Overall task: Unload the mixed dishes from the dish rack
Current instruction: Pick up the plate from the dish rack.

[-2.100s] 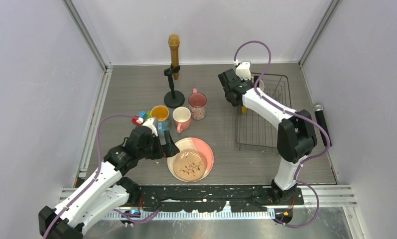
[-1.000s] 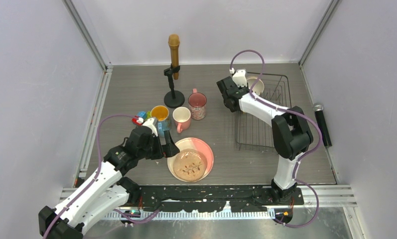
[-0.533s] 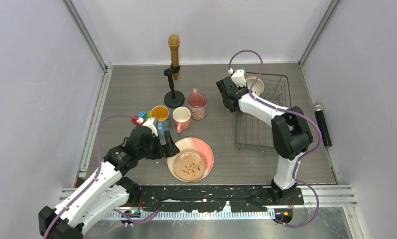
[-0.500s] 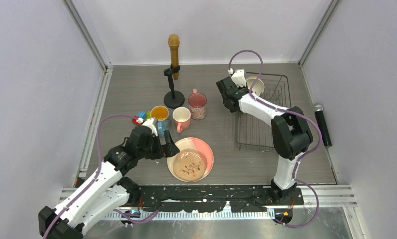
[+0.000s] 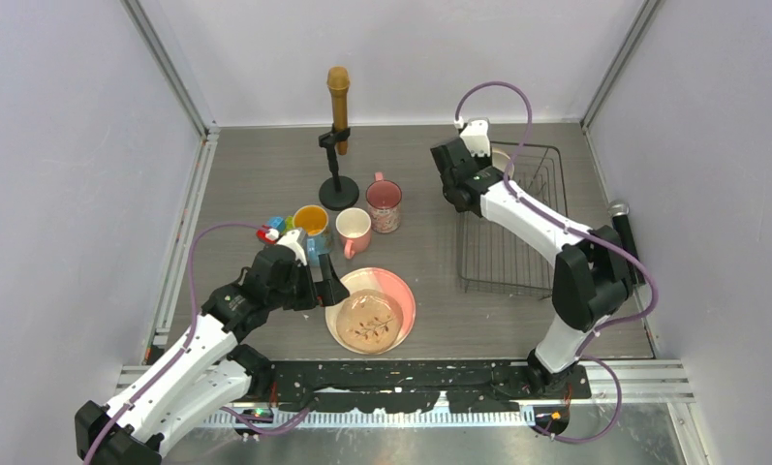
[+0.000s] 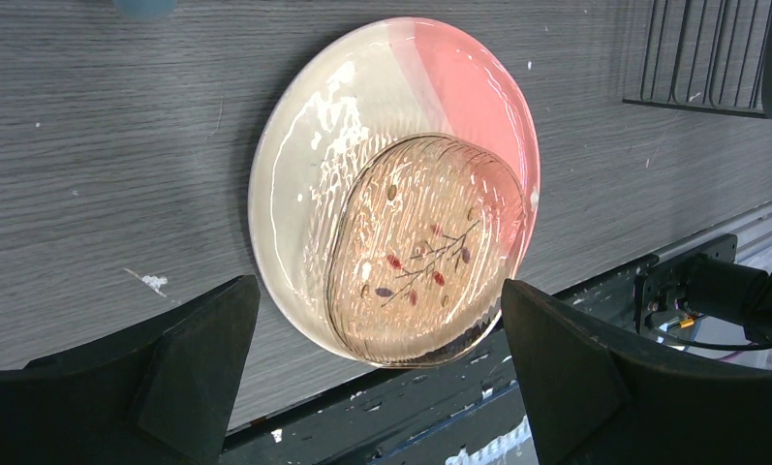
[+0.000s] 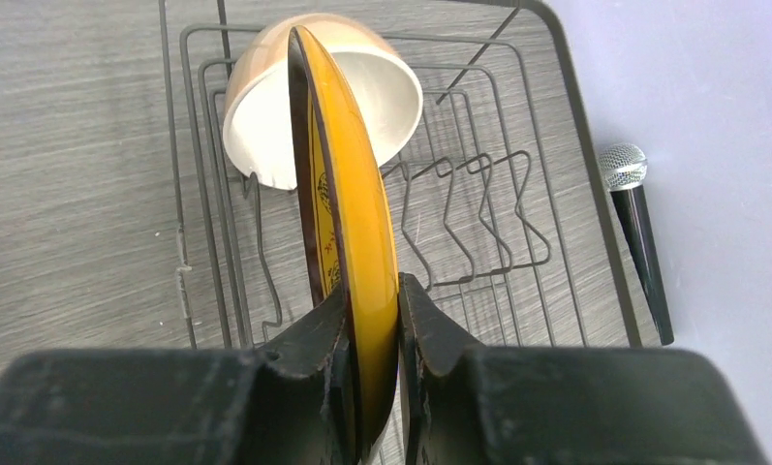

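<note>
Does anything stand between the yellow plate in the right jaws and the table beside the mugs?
Only the dish rack, with its low left wall. The white bowl leans behind the yellow plate, off that path.

- Right wrist view: the yellow plate (image 7: 348,223) stands edge-on, its lower rim sunk between the right end effector (image 7: 370,310) fingers, and it blocks the white bowl (image 7: 265,116) down the middle.
- Overhead, that arm covers plate and fingers; only a sliver of bowl peeks out.
- Left wrist view: the dish rack (image 6: 711,58) is clipped to a corner, and the left end effector (image 6: 379,300) runs off the bottom edge.
- Toy blocks (image 5: 275,228): small, but easy to tell apart by colour.
</note>
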